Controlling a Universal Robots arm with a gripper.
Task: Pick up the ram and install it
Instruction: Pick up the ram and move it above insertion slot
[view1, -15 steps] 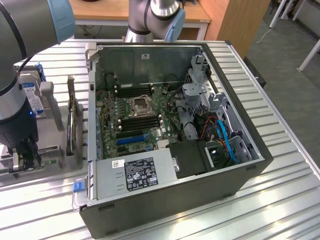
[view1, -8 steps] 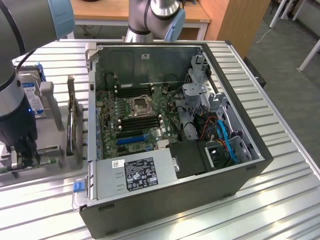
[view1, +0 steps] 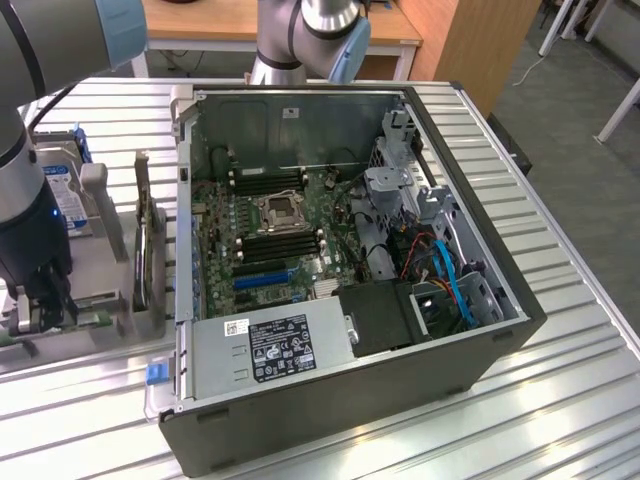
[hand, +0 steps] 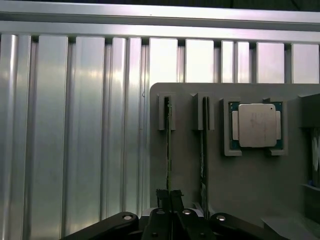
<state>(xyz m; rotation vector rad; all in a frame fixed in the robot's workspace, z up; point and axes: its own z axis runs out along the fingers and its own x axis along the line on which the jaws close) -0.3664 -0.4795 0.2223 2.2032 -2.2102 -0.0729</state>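
Claw (hand: 169, 196) pinched shut on ram (hand: 168, 142) in grey holder (hand: 250, 185); power-supply label (view1: 280, 345) unreadable.

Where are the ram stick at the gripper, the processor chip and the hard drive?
ram stick (hand: 168, 145), wrist view: thin edge facing the camera.
processor chip (hand: 256, 125), wrist view: silver lid's middle.
hard drive (view1: 66, 196), exterior view: blue label.
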